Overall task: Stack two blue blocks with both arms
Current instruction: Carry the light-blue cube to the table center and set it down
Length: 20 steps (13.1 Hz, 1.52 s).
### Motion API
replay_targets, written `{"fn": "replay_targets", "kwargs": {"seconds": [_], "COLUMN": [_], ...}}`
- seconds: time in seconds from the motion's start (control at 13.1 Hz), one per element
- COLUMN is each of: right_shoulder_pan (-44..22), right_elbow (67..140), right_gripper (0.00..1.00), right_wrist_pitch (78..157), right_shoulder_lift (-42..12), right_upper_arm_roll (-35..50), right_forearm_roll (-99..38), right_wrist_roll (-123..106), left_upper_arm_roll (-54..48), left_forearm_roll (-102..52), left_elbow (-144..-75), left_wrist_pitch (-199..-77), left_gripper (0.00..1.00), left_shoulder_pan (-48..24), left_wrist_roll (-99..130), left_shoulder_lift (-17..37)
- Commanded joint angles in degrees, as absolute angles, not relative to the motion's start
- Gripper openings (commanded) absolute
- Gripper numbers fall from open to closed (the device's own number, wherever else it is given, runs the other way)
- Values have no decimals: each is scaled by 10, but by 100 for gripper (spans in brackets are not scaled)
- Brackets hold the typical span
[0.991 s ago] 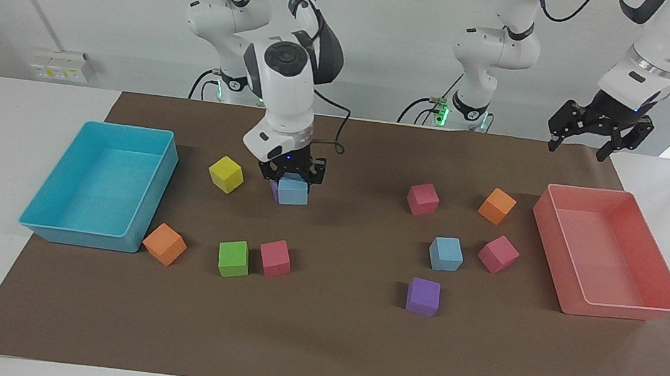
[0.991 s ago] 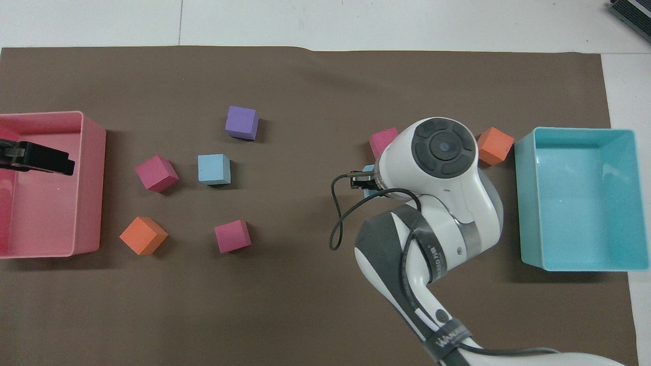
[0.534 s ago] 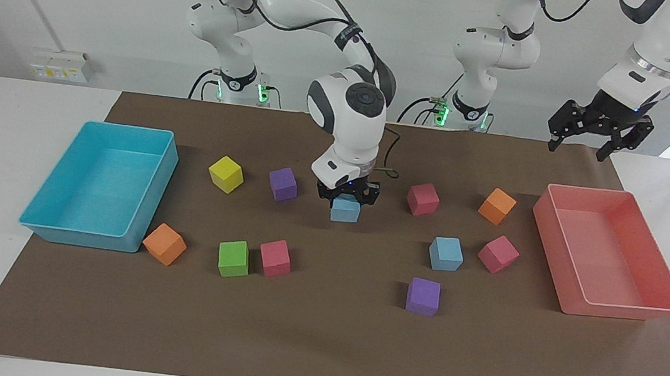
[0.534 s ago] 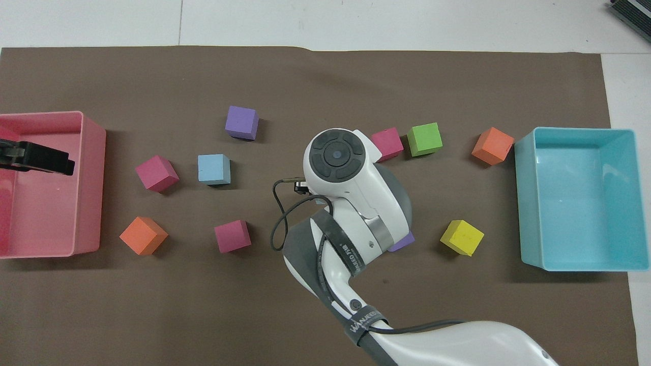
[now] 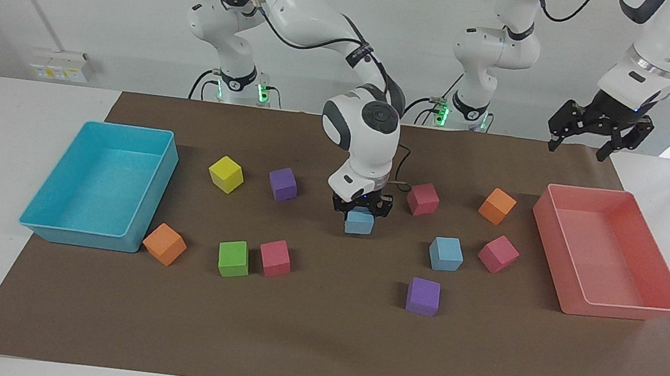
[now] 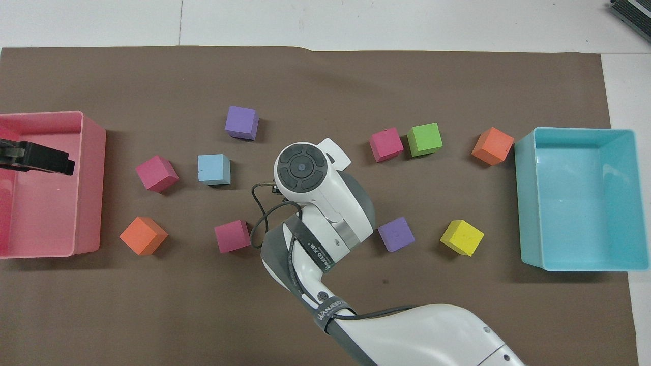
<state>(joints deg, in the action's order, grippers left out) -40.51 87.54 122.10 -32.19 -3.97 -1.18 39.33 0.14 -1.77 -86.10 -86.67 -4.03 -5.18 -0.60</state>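
Since the earlier frames, your right end effector (image 5: 361, 211) has carried its blue block (image 5: 359, 222) from beside the purple cube (image 5: 283, 183) toward the middle of the surface (image 5: 318, 337). Facing view: you see the right end effector clamped on this held blue block, low over the brown mat between the purple cube and a magenta cube (image 5: 423, 198). The second blue block (image 5: 446, 253) rests on the mat toward the left arm's end, just beside another magenta cube (image 5: 498, 254) and nearer to the robots than a second purple cube (image 5: 423, 296). Your left end effector (image 5: 599, 131) waits raised, released with fingers spread, near the robots' edge of the pink tray (image 5: 611, 308). Overhead view: the right arm's wrist hides both its end effector and the held block. You find the resting blue block (image 6: 214, 169) between a magenta cube (image 6: 156, 173) and the wrist. Only part of the left end effector (image 6: 35, 157) shows, over the pink tray (image 6: 96, 152). The turquoise tray (image 6: 524, 203) lies at the right arm's end.
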Motion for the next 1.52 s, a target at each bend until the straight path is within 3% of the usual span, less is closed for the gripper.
{"fn": "replay_targets", "kwargs": {"seconds": [0.0, 1.22, 1.3, 1.37, 1.45], "right_shoulder_pan": [-411, -410, -410, -410, -411], "right_elbow": [908, 940, 940, 939, 937], "right_gripper": [0, 0, 14, 67, 100], "right_wrist_pitch": [1256, 1254, 1254, 1253, 1248], "right_shoulder_lift": [-323, -316, -316, -316, -315], "right_upper_arm_roll": [-39, -37, -37, -37, -37], "right_forearm_roll": [-15, -18, -18, -18, -16], "right_wrist_roll": [407, 406, 406, 407, 408], "left_upper_arm_roll": [-4, -5, -6, -5, -6], "left_forearm_roll": [-19, -19, -18, -15, -14], "left_elbow": [-853, -853, -852, -852, -852], "left_wrist_pitch": [-859, -847, -852, -853, -854], "left_gripper": [100, 100, 100, 100, 100], "left_shoulder_pan": [-32, -40, -40, -40, -40], "left_wrist_roll": [-47, -45, -45, -45, -45], "left_shoulder_lift": [-4, -4, -4, -4, -4]}}
